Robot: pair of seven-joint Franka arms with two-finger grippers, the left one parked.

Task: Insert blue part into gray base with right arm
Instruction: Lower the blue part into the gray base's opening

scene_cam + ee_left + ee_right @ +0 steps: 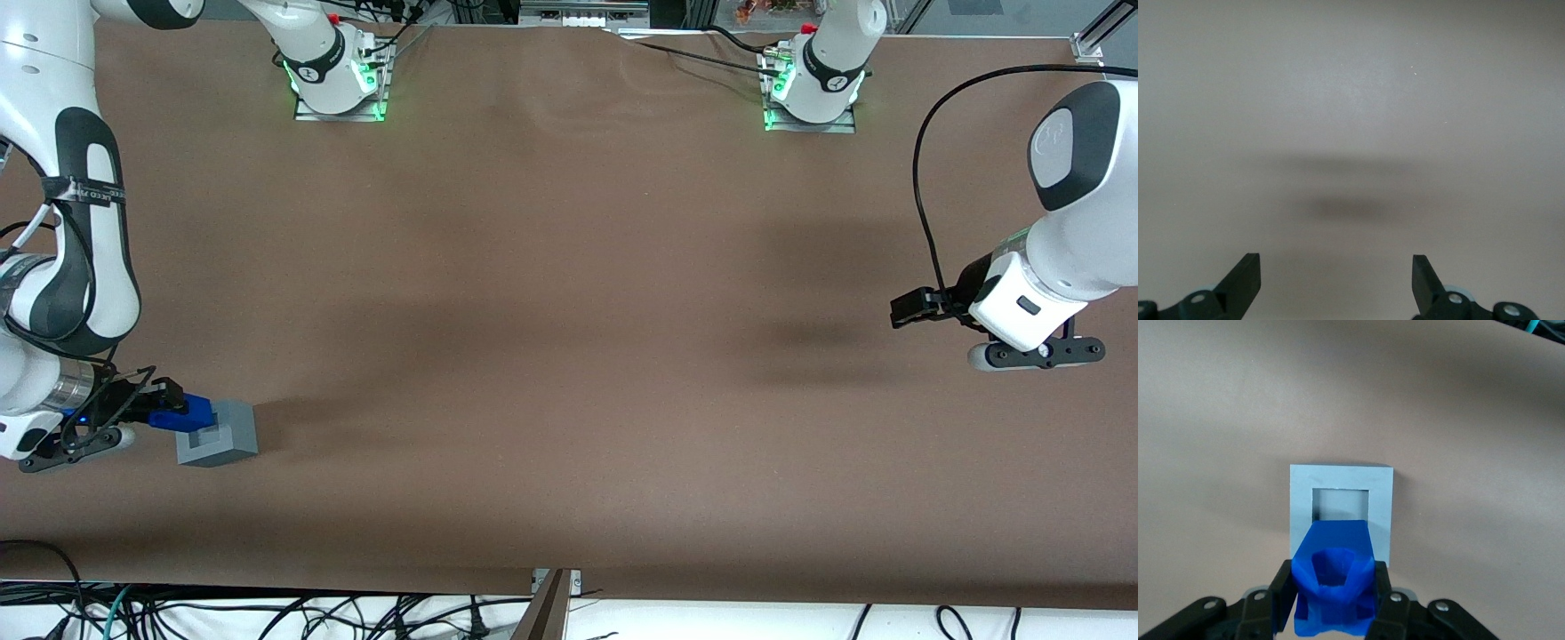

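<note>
We see the brown bench [569,311] carrying, at the working arm's end and near the front camera, the right arm [67,267], whose black band bears white lettering too small for us to read. Its tool [169,411] hangs just above the gray base [222,436], which rests on the bench with its square recess [1341,503] facing up. The tool is clamped on the blue part [1335,577], which we find over the base's edge, overlapping the rim of the recess.
</note>
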